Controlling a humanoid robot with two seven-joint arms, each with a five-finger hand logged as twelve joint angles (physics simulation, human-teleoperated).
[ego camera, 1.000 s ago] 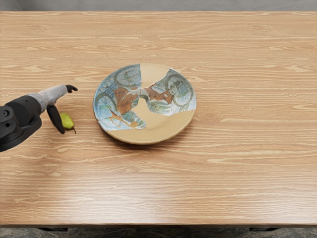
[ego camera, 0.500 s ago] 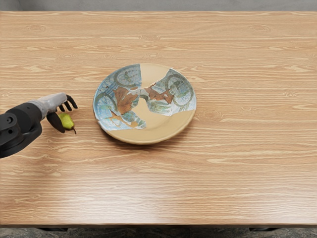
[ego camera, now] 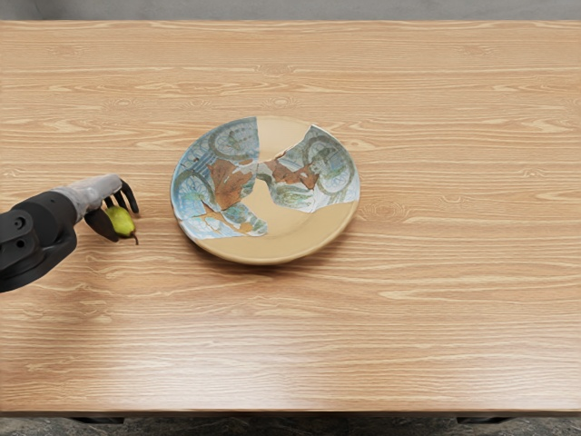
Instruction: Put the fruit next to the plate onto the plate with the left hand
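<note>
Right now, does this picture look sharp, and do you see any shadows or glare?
Head view: sharp throughout, with soft, even light; a faint shadow lies under the near rim of the plate on the table; a pale glare on the desk near its front edge; the small pear at the left hand is crisp.

The left arm [ego camera: 34, 236] comes in over the desk's [ego camera: 381, 336] left edge, about halfway along it, its thick dark forearm slanting up toward the grey wrist. The left hand [ego camera: 107, 207] sits low near that edge. Its dark fingers [ego camera: 125, 194] curl down over the pear [ego camera: 121, 221], with the thumb [ego camera: 98, 225] closing in from the near side. The right arm is out of sight.
</note>
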